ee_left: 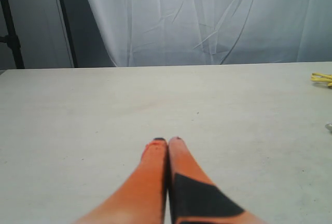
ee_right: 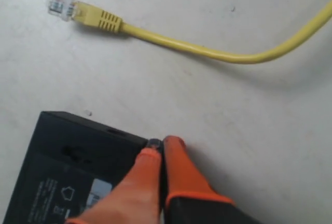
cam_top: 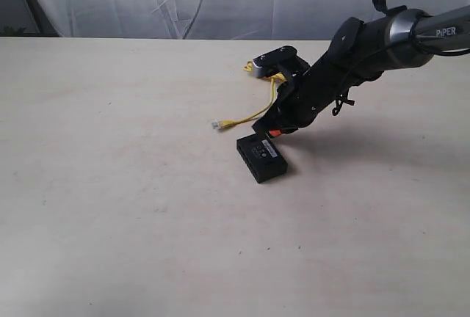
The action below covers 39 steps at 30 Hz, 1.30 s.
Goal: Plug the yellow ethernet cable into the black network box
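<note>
Nothing is plugged in yet: the cable (cam_top: 233, 121) lies loose on the table (cam_top: 110, 185), its plug (ee_right: 62, 3) at ten o'clock from the box (cam_top: 262, 158) and apart from it. The right gripper (ee_right: 161, 143) is pinched together, empty, with its tips against the box's edge, and the left gripper (ee_left: 167, 141) is likewise closed on nothing. Grasping and seating the plug are judged left to do.
</note>
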{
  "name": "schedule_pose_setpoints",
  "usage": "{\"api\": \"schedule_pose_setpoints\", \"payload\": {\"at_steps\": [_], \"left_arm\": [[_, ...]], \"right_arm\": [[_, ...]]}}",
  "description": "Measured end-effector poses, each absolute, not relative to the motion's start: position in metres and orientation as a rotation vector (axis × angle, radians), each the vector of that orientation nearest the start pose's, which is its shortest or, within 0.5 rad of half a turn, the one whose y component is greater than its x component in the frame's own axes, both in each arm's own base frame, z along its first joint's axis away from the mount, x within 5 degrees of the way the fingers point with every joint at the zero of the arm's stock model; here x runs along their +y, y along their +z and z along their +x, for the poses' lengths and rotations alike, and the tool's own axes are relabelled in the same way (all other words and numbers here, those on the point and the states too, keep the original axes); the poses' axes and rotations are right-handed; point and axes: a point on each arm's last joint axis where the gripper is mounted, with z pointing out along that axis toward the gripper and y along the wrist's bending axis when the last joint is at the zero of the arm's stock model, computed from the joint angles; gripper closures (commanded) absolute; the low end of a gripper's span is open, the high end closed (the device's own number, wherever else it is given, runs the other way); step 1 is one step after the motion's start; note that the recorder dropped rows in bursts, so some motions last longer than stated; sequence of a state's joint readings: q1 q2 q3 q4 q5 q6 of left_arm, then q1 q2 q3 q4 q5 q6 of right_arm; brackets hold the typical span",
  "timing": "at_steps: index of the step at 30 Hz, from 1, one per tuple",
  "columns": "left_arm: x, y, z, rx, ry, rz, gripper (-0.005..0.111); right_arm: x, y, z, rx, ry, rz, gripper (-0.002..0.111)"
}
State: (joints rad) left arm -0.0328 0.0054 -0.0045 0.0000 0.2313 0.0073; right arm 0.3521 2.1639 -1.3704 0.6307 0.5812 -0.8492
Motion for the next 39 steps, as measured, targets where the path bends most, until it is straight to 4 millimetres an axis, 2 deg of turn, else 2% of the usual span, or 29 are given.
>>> {"api": "schedule_pose_setpoints", "payload": {"at_steps": [5, 9, 20, 23, 29, 33, 36, 39], "left_arm": [[-0.002, 0.193, 0.056, 1.716, -0.019, 0.034, 0.107], [0.0, 0.194, 0.056, 1.708, 0.044, 0.08, 0.107], [-0.001, 0.207, 0.057, 1.56, 0.085, 0.12, 0.107], [-0.002, 0.208, 0.057, 1.551, -0.047, 0.004, 0.107], [-0.003, 0.211, 0.057, 1.505, -0.402, -0.313, 0.107], [0.002, 0.22, 0.056, 1.355, -0.567, -0.499, 0.107], [0.007, 0.23, 0.054, 1.243, -0.62, -0.576, 0.107], [0.007, 0.253, 0.053, 1.207, -0.58, -0.522, 0.107]], "right_arm": [[0.176, 0.105, 0.387, 2.595, 0.502, -0.98, 0.109], [0.177, 0.106, 0.384, 2.611, 0.546, -0.998, 0.109], [0.178, 0.106, 0.381, 2.626, 0.566, -1.016, 0.109], [0.175, 0.109, 0.38, 2.647, 0.53, -1.031, 0.109], [0.168, 0.136, 0.379, 2.639, 0.418, -1.031, 0.109], [0.166, 0.148, 0.377, 2.638, 0.405, -1.033, 0.109], [0.163, 0.154, 0.376, 2.652, 0.362, -1.016, 0.109], [0.159, 0.159, 0.375, 2.67, 0.313, -1.009, 0.109]]}}
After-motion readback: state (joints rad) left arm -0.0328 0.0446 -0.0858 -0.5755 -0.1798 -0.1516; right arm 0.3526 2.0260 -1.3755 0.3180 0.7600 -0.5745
